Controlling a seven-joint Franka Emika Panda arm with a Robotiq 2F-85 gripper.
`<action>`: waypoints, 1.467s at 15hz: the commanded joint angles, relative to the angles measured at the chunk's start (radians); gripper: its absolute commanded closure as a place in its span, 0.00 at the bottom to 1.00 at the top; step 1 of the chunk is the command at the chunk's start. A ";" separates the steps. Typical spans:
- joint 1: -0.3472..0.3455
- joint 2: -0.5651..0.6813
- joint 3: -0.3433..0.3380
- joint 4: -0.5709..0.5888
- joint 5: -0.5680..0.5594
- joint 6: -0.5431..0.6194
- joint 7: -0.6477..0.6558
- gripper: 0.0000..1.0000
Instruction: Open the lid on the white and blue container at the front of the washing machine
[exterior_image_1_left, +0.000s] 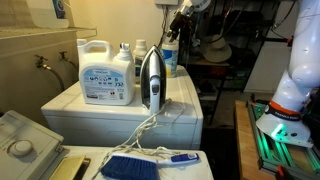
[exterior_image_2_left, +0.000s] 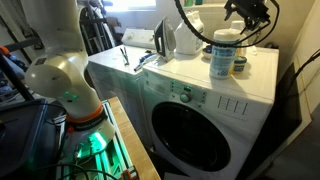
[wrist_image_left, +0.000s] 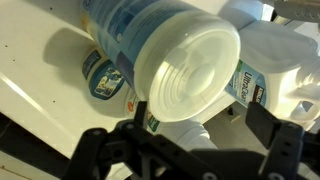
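Laundry clutter surrounds the washer (exterior_image_2_left: 230, 100), whose flat top serves as the table (exterior_image_2_left: 190, 68). On it stand an iron (exterior_image_1_left: 150, 78), its cord (exterior_image_1_left: 146, 128) trailing over the edge, and a jug (exterior_image_1_left: 107, 72); both are apart from the container (exterior_image_2_left: 225, 55), which stands upright near the table's front edge. The container is a cylinder with a blue-and-white label and a translucent white lid (wrist_image_left: 190, 70) with concentric rings, seated on top. The pincer (exterior_image_2_left: 250, 12) hangs above it, spread wide and holding nothing. The jug's label shows a word beginning "Ultra"; the container's print is too blurred to read.
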 joint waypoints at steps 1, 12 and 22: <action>-0.026 0.002 0.009 0.012 0.045 -0.049 -0.035 0.00; -0.022 -0.021 0.007 0.027 0.090 -0.103 -0.053 0.00; 0.012 -0.113 0.015 -0.012 0.129 -0.199 -0.115 0.00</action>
